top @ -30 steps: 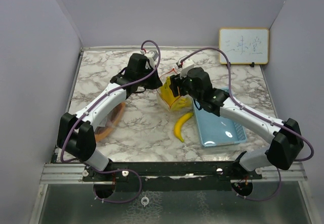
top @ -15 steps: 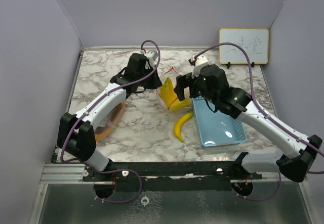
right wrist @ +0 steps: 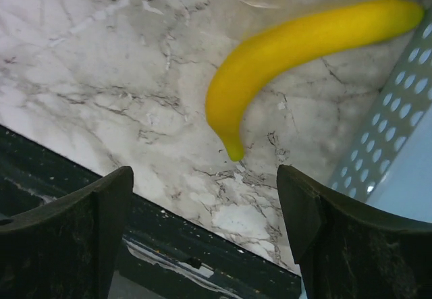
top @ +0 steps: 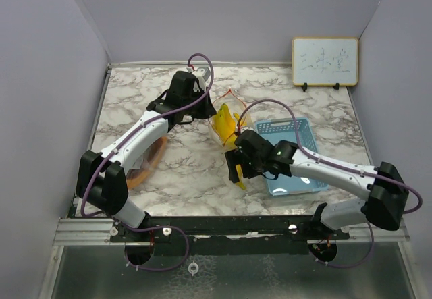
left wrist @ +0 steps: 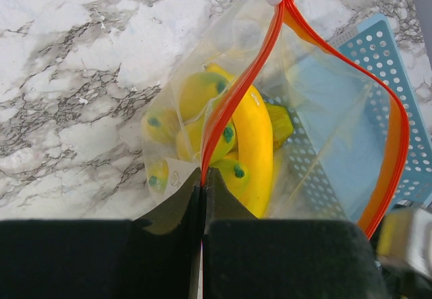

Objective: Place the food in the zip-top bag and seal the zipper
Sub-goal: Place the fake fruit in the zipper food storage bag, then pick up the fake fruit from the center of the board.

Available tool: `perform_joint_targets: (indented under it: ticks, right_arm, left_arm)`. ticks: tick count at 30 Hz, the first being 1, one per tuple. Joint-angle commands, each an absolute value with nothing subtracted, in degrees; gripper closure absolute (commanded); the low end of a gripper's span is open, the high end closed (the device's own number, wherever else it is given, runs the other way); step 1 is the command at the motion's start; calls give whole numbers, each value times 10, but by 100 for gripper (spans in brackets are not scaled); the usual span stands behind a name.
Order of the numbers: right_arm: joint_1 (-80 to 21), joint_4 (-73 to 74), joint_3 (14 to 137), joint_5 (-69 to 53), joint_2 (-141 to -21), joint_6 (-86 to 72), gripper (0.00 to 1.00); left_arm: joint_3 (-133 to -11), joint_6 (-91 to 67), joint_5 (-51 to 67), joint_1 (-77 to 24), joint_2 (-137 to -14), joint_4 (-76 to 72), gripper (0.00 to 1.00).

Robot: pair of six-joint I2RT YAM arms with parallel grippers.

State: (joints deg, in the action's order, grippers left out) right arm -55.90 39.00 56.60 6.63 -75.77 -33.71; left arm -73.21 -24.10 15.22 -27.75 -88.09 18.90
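- While the rim of the bag (left wrist: 169,76) is pinched by the closed left jaws, one banana (right wrist: 304,46) is seen loose on the counter (top: 324,103).
- It is faced by the spread right jaws, its long axis slanted across their gap.

This was a robotics lab test cell. Plain lavender panel walls (top: 223,15) boxed in a marble-patterned tabletop (top: 182,177), where a toy banana (right wrist: 297,42) lay. A left arm (top: 135,137) and a right arm (top: 331,171), white and black, were bolted to a metal rail (top: 88,230) at the near edge. A small handwritten whiteboard (top: 325,61) leaned at the back.
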Motion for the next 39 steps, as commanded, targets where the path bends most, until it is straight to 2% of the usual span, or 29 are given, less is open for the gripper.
perform_joint_targets:
  ticks: [1,9,11,15,17,18,24,30,35,39]
  right_arm:
    - [-560,367,549,81,-812,-436,19]
    - [-560,274,511,106,-880,-472,25]
    - [-560,249,501,100,-887,-471,36]
    - [-559,232,482,103,-896,-473,75]
    - [-560,243,478,107,-889,-472,90]
    - [-560,254,478,107,-879,-472,94]
    - [-570,348,501,101,-749,-448,98]
    - [-571,397,612,41,-629,-380,98]
    - [-571,358,731,-39,-666,-306,98]
    - [-571,326,772,-9,-726,-299,98]
  left_arm:
    - [-750,-239,153,-276,-873,192,100]
    - [-752,-243,158,-276,-864,199,100]
    - [-750,-242,160,-276,-862,200,100]
    - [-746,-238,163,-276,-858,201,100]
    - [-742,-236,163,-276,-856,201,100]
    - [-741,-235,164,-276,-855,201,100]
    - [-736,-228,165,-276,-847,198,100]
    - [-725,-227,169,-276,-838,187,100]
    - [-716,-229,168,-276,-832,177,100]
    - [-713,-233,170,-276,-827,172,100]
